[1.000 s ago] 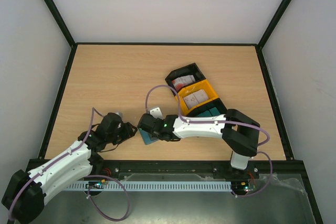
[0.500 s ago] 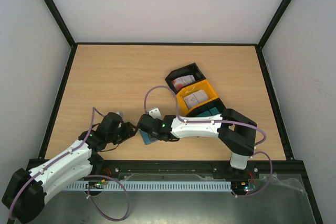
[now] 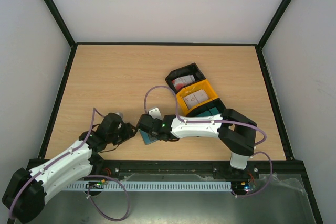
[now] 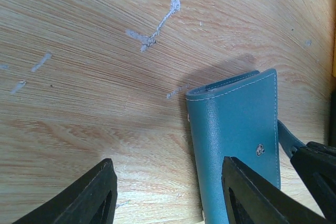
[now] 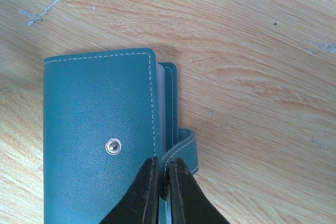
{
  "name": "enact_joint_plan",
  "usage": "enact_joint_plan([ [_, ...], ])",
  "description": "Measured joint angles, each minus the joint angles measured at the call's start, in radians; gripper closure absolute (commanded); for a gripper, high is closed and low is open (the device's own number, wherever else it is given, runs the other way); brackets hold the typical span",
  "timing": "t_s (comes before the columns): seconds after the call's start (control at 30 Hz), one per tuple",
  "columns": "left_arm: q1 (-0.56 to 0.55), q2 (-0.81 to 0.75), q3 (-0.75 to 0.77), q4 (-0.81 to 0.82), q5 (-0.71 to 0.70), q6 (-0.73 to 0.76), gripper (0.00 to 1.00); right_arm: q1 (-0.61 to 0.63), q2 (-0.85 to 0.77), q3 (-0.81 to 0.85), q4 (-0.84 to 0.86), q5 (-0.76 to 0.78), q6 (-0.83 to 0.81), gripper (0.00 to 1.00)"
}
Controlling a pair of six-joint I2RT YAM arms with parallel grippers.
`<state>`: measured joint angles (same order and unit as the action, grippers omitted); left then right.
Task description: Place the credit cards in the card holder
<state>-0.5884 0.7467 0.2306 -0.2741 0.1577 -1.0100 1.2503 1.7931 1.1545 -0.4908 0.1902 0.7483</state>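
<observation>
The card holder (image 3: pixel 149 138) is a teal wallet lying folded on the wood near the front edge. In the right wrist view my right gripper (image 5: pixel 163 164) is shut on the snap tab (image 5: pixel 185 145) at the open edge of the card holder (image 5: pixel 100 129). From the left, my left gripper (image 4: pixel 167 162) stands open, with its right finger over the card holder (image 4: pixel 236 129) and its left finger over bare wood. Credit cards, white with red marks, lie in the far black bin (image 3: pixel 182 82) and the yellow bin (image 3: pixel 195 97).
A three-bin tray stands right of centre: black bin, yellow bin and another black bin (image 3: pixel 210 112) in a diagonal row. Black frame rails edge the table (image 3: pixel 105 77). Both arms crowd the near middle.
My right gripper's jaws have come together on the card holder's tab, and that arm has shifted slightly left. The left arm has hardly moved.
</observation>
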Motion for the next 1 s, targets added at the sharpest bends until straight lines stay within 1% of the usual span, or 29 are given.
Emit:
enact_joint_plan([
  [0.1,0.0,0.0,-0.001,0.0,0.0,0.0,0.44,0.0,0.0,0.0,-0.003,0.0,0.004,0.96],
  [0.17,0.0,0.0,-0.001,0.0,0.0,0.0,0.44,0.0,0.0,0.0,-0.004,0.0,0.008,0.98],
  [0.5,0.0,0.0,-0.014,0.032,0.032,0.0,0.39,-0.003,0.0,0.0,0.009,-0.008,0.019,0.98],
  [0.77,0.0,0.008,-0.047,0.086,0.053,-0.016,0.4,-0.035,-0.004,-0.003,0.086,-0.057,0.003,0.98],
  [0.83,0.0,0.021,-0.048,0.107,0.052,-0.03,0.4,-0.054,-0.004,-0.004,0.131,-0.084,-0.014,0.98],
  [1.0,0.0,0.033,-0.057,0.139,0.052,-0.041,0.43,-0.064,-0.004,-0.004,0.162,-0.109,-0.05,0.98],
])
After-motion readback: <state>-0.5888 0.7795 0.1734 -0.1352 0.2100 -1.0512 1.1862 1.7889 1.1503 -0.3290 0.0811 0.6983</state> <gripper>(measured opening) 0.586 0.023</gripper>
